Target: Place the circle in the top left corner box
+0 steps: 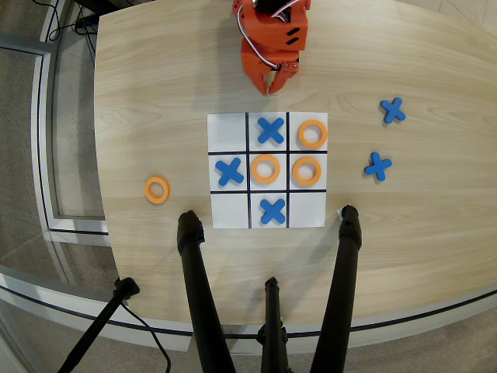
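In the overhead view a white nine-cell sheet [227, 220] lies mid-table. Three orange rings sit in its cells: top right [312, 134], centre [265, 169] and middle right [307, 171]. One loose orange ring [157, 189] lies on the wood to the left of the sheet. Blue X pieces sit in the top middle [270, 130], middle left [230, 171] and bottom middle [272, 210] cells. The top left cell [227, 133] is bare white. My orange gripper [272, 92] hangs just above the sheet's top edge, its fingers together and holding nothing.
Two more blue X pieces [393, 110] [378, 165] lie on the wood right of the sheet. Three black tripod legs [198, 287] reach up from the near edge. The table edge curves along the left and bottom.
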